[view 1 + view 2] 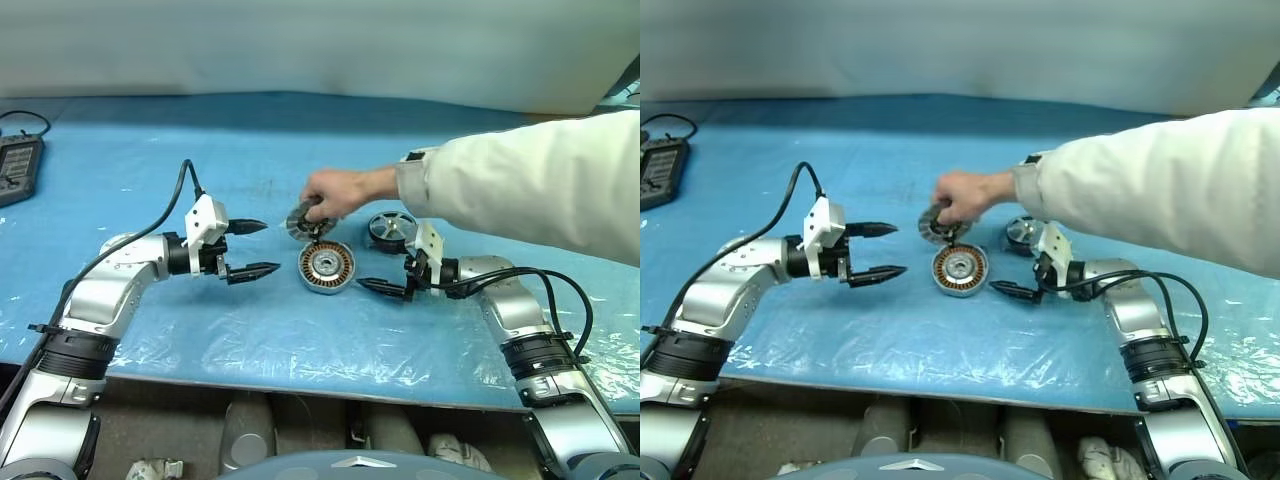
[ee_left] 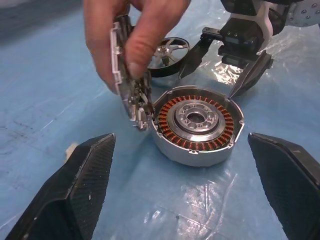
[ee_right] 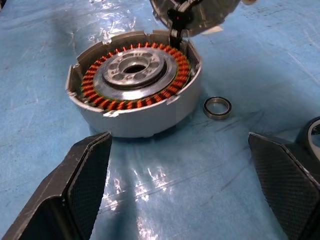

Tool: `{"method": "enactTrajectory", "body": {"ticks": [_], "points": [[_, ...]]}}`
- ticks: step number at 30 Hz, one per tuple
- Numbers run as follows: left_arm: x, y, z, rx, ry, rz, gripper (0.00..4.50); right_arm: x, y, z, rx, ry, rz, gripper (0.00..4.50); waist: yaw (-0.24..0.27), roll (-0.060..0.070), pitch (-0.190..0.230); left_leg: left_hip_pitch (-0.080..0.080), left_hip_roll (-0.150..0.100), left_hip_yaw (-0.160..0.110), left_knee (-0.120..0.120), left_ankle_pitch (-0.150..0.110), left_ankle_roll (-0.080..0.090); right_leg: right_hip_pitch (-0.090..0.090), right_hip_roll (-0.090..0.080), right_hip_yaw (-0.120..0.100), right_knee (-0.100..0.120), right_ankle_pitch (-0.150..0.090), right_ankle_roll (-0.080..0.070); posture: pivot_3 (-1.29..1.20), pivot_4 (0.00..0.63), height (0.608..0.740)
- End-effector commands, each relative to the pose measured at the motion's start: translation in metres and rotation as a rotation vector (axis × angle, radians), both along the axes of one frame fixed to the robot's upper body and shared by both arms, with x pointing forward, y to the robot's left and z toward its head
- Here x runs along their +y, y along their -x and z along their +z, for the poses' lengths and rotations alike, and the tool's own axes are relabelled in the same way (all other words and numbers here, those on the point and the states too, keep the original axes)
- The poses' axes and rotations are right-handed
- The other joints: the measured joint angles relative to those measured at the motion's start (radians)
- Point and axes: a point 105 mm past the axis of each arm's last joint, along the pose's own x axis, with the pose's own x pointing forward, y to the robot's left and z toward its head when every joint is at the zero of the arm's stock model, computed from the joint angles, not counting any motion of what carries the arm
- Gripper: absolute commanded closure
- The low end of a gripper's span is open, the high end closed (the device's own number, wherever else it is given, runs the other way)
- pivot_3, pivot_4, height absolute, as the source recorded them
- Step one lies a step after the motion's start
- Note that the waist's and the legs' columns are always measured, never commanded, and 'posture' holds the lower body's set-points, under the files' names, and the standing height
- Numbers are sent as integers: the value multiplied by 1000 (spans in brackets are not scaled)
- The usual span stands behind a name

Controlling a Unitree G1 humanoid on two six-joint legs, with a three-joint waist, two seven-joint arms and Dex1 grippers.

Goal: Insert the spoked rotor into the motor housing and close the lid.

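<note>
Lying on the blue plastic-covered table point(image 1: 150, 350), the motor housing point(image 1: 327, 267) is seen at the centre with its ring of copper windings facing up and nothing seated in it. A small loose ring point(image 3: 217, 107) is set on the sheet just beside the housing wall, apart from it. The spoked rotor point(image 1: 391, 229) is placed at about 2 o'clock of the housing, near but not touching it. A black device with a cable point(image 1: 18, 168) is found at the table's far left edge, well apart from everything else. A person's hand point(image 1: 335, 191), reaching in from the right in a pale sleeve point(image 1: 530, 185), is positioned over the area at 11 o'clock of the housing; the lid point(image 1: 302, 223) is pinched on edge between its fingers, tilted nearly upright, with the lower rim just above the housing's rim. Access to the housing from behind is thereby blocked by the hand and lid. The left gripper point(image 1: 250, 248) is held at 9 o'clock of the housing, jaws spread wide, nothing between them. The right gripper point(image 1: 385, 287) is held at 3 o'clock, close to the housing, likewise spread wide and empty.
</note>
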Motion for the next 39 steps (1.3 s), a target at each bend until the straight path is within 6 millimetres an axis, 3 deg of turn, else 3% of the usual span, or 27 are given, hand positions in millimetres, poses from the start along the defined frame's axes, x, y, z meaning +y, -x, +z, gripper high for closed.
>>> {"method": "enactTrajectory", "body": {"ticks": [1, 21, 34, 39], "points": [[2, -2, 11, -46, 5, 12, 35, -2, -5, 10, -50, -1, -6, 0, 0, 0, 0, 0, 0, 0, 0, 0, 0, 0, 0, 0, 0, 0, 0, 0, 150, 740], [13, -9, 7, -60, -39, 50, 35, 0, -9, 19, -80, -18, -11, 0, 0, 0, 0, 0, 0, 0, 1, 0, 0, 0, 0, 0, 0, 0, 0, 0, 150, 740], [16, -12, 9, -25, -7, 42, 35, 9, -12, 46, -96, -132, -32, 0, 1, 0, 0, 0, 0, 0, 2, 0, 0, 0, 0, 0, 2, 0, 0, 0, 150, 740], [43, -26, 10, -66, -248, -5, 35, 12, -12, 48, -103, -122, -20, 0, 2, 0, 0, 0, 1, -1, 2, 0, 0, 0, 0, 0, 3, 0, 0, 0, 150, 740]]}}
